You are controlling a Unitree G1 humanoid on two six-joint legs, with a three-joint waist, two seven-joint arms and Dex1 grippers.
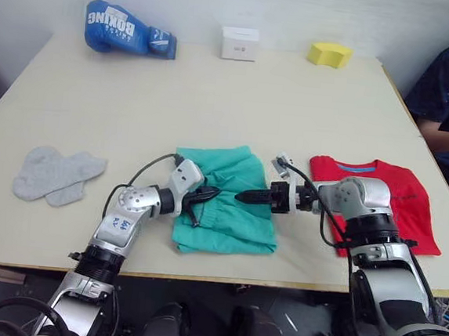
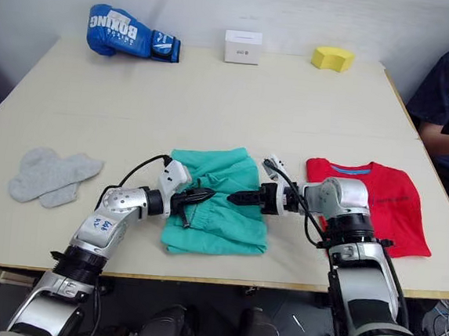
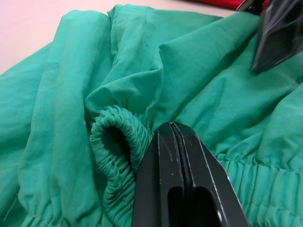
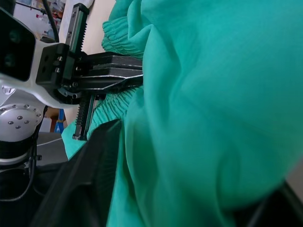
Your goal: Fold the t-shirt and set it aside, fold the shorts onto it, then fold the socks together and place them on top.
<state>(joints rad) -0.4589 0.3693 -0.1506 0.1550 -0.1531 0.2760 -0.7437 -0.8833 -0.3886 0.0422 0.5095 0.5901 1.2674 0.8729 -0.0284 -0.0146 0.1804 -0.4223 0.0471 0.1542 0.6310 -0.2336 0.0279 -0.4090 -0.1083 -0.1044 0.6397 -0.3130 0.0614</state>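
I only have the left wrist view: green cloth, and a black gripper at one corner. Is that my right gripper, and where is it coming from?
Observer: Yes, it's the right gripper. It reaches over the shorts from the robot's right, tip to tip with the left gripper.
Operator: Is the t-shirt folded and out of the way?
Observer: The t-shirt lies folded flat on the table, to the robot's right of the shorts, with the right arm across its near corner.
Operator: And the socks?
Observer: The socks lie flat side by side, far to the robot's left and well apart from the shorts.
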